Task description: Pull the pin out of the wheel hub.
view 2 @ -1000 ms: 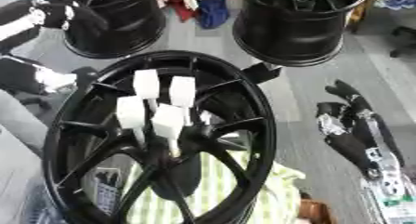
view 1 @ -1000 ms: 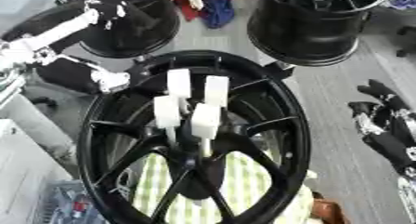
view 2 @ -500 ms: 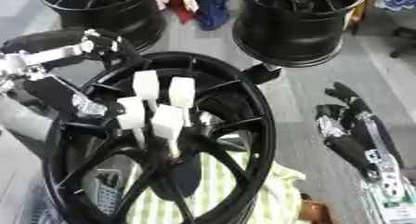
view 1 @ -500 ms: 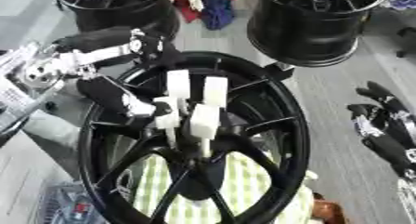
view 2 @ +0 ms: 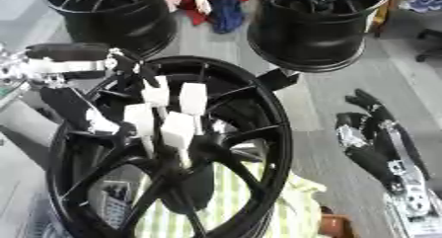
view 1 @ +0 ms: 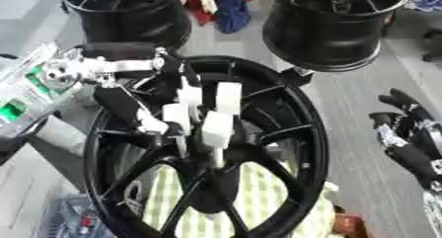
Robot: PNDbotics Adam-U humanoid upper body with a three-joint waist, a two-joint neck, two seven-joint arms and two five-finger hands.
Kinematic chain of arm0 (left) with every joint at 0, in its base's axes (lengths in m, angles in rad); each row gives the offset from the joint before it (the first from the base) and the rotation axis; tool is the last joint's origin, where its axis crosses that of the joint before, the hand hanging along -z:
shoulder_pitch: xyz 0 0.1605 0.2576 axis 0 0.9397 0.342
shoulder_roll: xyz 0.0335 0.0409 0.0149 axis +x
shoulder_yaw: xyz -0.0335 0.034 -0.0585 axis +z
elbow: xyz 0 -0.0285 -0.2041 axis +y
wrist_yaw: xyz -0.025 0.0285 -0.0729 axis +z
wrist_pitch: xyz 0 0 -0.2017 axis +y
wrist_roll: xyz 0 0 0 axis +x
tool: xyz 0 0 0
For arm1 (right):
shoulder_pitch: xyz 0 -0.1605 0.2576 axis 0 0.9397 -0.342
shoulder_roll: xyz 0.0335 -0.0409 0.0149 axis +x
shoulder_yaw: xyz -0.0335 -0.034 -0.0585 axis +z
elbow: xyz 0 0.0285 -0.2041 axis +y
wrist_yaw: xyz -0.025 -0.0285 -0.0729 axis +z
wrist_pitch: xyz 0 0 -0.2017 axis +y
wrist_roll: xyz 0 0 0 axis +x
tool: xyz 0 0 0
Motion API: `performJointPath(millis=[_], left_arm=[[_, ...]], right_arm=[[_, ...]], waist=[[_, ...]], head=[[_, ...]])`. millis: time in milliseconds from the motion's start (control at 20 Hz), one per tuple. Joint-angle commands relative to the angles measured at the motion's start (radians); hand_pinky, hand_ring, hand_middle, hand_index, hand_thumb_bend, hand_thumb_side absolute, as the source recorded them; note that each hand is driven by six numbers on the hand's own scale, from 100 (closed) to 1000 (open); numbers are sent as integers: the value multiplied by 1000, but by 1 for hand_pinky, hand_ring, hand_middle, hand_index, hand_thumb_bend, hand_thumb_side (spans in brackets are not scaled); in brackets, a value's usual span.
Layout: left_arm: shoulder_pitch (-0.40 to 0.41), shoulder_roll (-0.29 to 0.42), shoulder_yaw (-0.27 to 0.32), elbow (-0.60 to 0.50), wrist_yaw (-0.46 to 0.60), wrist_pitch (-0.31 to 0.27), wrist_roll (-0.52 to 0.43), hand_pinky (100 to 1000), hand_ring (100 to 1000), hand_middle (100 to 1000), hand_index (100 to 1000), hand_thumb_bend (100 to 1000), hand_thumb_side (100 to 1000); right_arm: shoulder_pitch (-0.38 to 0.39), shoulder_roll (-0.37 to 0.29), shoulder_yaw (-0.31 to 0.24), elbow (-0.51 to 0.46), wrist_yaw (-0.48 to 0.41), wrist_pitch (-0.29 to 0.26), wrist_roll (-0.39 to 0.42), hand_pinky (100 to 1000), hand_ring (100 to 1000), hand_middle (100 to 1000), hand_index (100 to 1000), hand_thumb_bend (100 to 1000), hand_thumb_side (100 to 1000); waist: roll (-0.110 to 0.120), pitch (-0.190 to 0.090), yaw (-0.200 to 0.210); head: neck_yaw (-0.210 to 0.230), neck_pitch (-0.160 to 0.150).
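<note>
your left hand (view 1: 164, 76) sits over the upper left of the wheel hub (view 1: 207, 148), fingers spread open beside the two left white pins (view 1: 192, 95); the right hand (view 2: 371, 133) hangs idle off to the right, fingers relaxed. four pins stand close together at the hub centre, so a sideways tug could knock a neighbour or slip off the cap. pull straight up or the pin may jam in its hole.

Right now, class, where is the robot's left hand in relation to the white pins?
In the left eye view the left hand comes in from the left over the wheel hub rim, just above the upper-left white pins.
</note>
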Motion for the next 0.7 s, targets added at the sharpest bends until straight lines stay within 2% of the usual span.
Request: performJointPath(millis=[50,300,700], left_arm=[[-21,13,33,-12,8,9,-65,561,727,750,846,465,448],[-16,20,63,-15,5,22,-151,555,722,746,847,462,446],[-15,15,68,-9,-12,45,-159,560,732,745,846,444,440]], right_arm=[[-6,-21,-4,-9,4,-1,1,822,749,862,954,100,286],[-5,-21,-6,-8,5,-2,-1,822,749,861,954,100,286],[-5,-20,-6,-8,5,-2,0,822,749,861,954,100,286]], waist=[[0,-14,1],[1,-15,3],[-1,-16,5]], head=[[0,5],[-1,5],[-1,5]])
